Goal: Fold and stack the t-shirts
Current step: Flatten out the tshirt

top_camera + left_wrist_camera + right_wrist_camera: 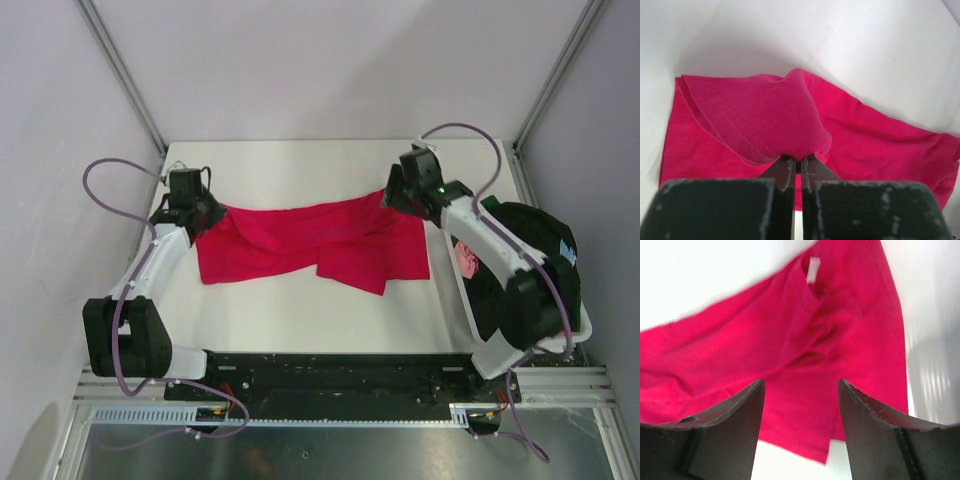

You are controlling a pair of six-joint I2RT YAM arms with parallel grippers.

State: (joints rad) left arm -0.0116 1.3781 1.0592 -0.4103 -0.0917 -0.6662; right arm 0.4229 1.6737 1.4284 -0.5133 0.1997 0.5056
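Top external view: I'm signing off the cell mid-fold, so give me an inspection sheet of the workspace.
Surface: white table.
Job's things: red t-shirt spread out, partly folded; dark cloth in a white tub at right.
Clutter: nothing seen.
Grippers: left gripper shut on the t-shirt's edge; right gripper open over it.
Cables: purple cables loop clear of the t-shirt.
Surroundings: pale walls, metal frame posts.
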